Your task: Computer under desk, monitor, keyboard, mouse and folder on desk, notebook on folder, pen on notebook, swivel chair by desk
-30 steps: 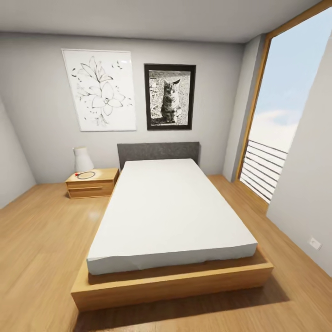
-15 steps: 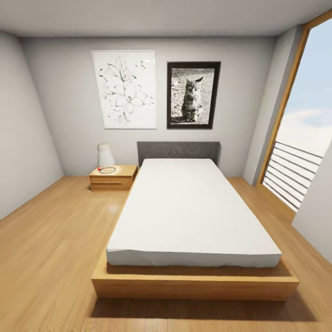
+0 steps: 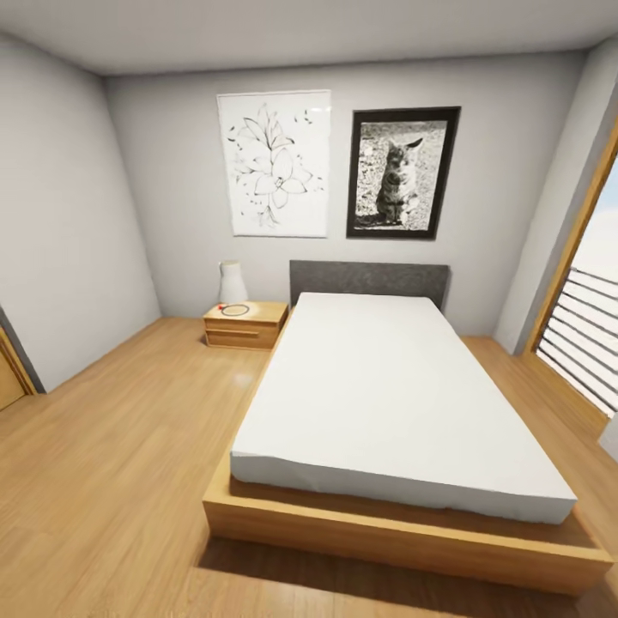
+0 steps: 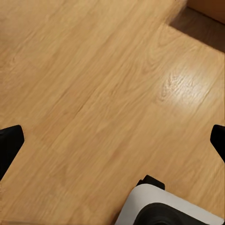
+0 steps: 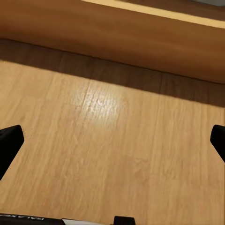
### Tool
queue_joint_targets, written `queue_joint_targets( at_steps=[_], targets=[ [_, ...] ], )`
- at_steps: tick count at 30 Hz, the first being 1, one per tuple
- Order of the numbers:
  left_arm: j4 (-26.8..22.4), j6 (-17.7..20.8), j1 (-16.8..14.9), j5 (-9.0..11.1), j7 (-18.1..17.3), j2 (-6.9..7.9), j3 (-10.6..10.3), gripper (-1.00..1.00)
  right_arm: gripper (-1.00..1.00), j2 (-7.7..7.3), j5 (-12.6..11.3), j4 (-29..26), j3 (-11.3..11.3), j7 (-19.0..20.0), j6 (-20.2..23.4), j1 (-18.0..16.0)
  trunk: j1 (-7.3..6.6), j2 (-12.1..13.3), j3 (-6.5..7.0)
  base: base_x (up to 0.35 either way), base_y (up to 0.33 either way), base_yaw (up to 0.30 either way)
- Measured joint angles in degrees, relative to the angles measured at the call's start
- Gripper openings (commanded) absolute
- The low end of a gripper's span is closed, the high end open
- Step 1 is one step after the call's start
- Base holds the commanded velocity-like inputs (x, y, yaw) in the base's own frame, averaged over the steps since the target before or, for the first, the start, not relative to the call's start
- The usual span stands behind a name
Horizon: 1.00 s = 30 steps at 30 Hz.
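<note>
Your head camera looks across a bedroom: a bed with a white mattress on a low wooden frame fills the centre and right, its dark grey headboard against the far wall. Left of the headboard stands a small wooden nightstand, carrying a white lamp at its far edge and a dark ring-shaped item with a small red mark beside it; what these two are cannot be told at this size. On the far wall hang two pictures side by side: a pale flower drawing on the left and a black-framed cat photo on the right. A window with horizontal rails runs along the right edge, and a strip of wooden door frame shows at the far left. Wooden floor covers the near and left area. Your left tool has its two black fingertips spread wide apart over bare floor, with part of the robot's white base near it. Your right tool is likewise spread wide, holding nothing, over floor just beside the bed frame's wooden side. The bench and the other work items are out of frame in these views, so their positions cannot be told.
</note>
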Motion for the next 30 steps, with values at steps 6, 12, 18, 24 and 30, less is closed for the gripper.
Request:
queue_joint_targets(
  at_steps=[6,12,18,24,30],
  targets=[
    [0.01,-0.27,0.01,0.01,0.01,0.09,0.05,1.00,1.00,0.03,0.00,0.01,0.01,0.00,-0.03,0.00,0.00,0.00,-0.17,0.000,0.000,0.268],
    [0.20,-4.24,0.01,0.15,0.00,0.02,0.07,1.00,1.00,0.04,0.00,0.01,0.01,0.00,-0.10,0.00,0.00,0.00,-0.32,0.000,0.000,0.268],
    [0.52,-13.01,0.01,0.65,0.28,-0.17,0.26,1.00,1.00,0.03,0.00,-0.06,-0.04,0.00,-0.30,0.00,0.00,0.00,-0.47,0.000,0.000,0.268],
    [0.54,-13.26,0.01,0.66,0.18,-1.36,0.43,1.00,1.00,0.04,-0.02,-0.08,-0.08,-0.16,-0.43,0.00,0.00,0.00,-0.61,0.000,0.000,0.269],
    [0.54,-10.93,0.01,0.50,-0.24,-0.91,0.26,1.00,1.00,0.04,-0.03,-0.08,-0.08,-0.18,-0.44,0.00,-0.01,0.00,-0.75,0.062,0.000,0.269]
  ],
)
